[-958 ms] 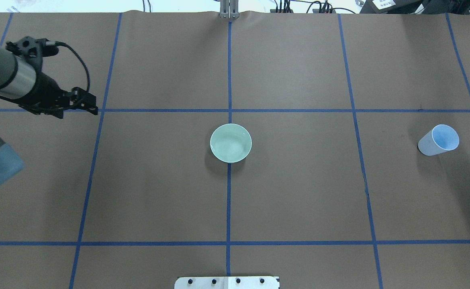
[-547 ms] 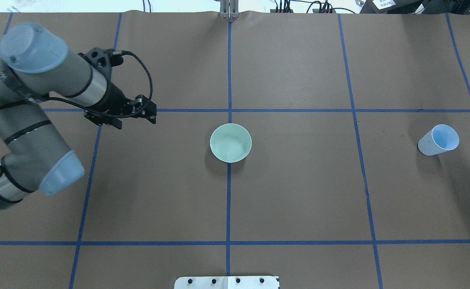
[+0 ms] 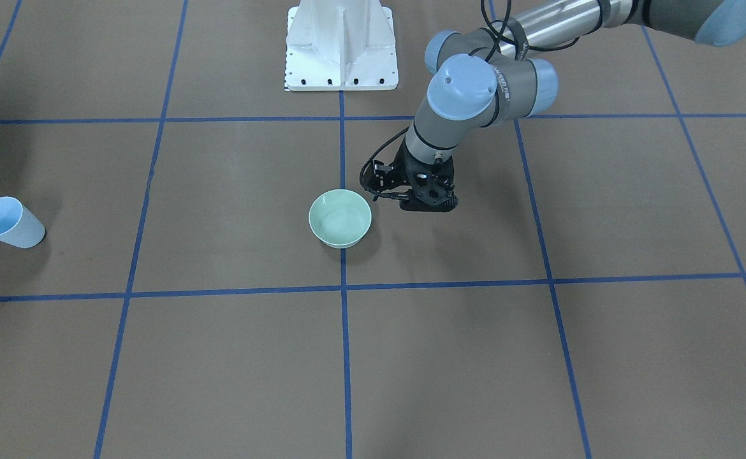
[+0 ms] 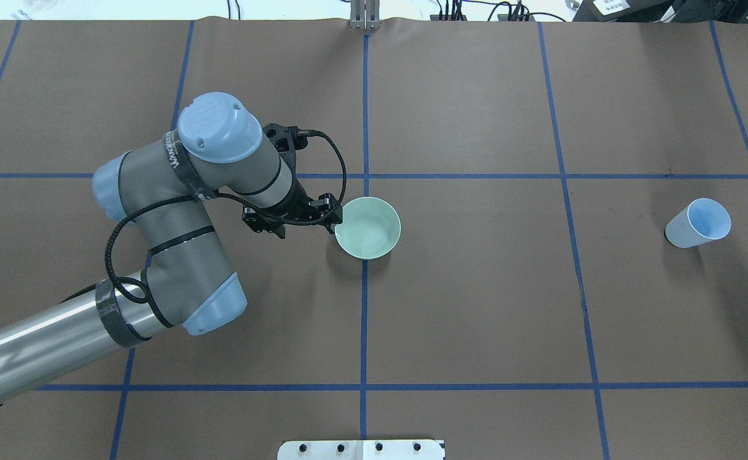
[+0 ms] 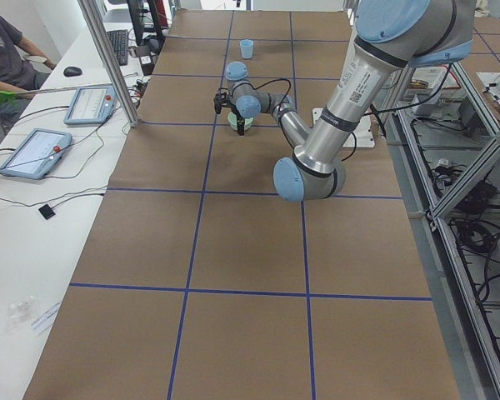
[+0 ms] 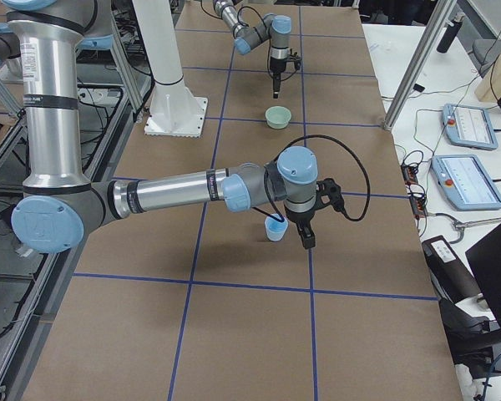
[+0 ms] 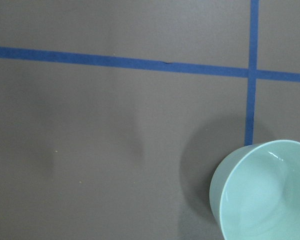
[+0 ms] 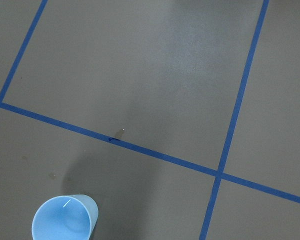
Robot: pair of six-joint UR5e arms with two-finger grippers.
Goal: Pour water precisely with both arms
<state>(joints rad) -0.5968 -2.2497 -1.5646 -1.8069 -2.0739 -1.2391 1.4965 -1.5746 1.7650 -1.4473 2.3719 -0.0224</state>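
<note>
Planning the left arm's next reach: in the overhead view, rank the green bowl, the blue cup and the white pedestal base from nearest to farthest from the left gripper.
1. green bowl, just beside the left gripper, at table centre.
2. white pedestal base, at the robot-side edge.
3. blue cup, far out on the robot's right.

Reaches out with left arm (image 4: 176, 249), wrist bent down, left gripper (image 4: 307, 225) vertical, jaws apart. Stretches right arm (image 6: 175, 188) low and long, right gripper (image 6: 301, 230) pointing down, jaws wide open.
</note>
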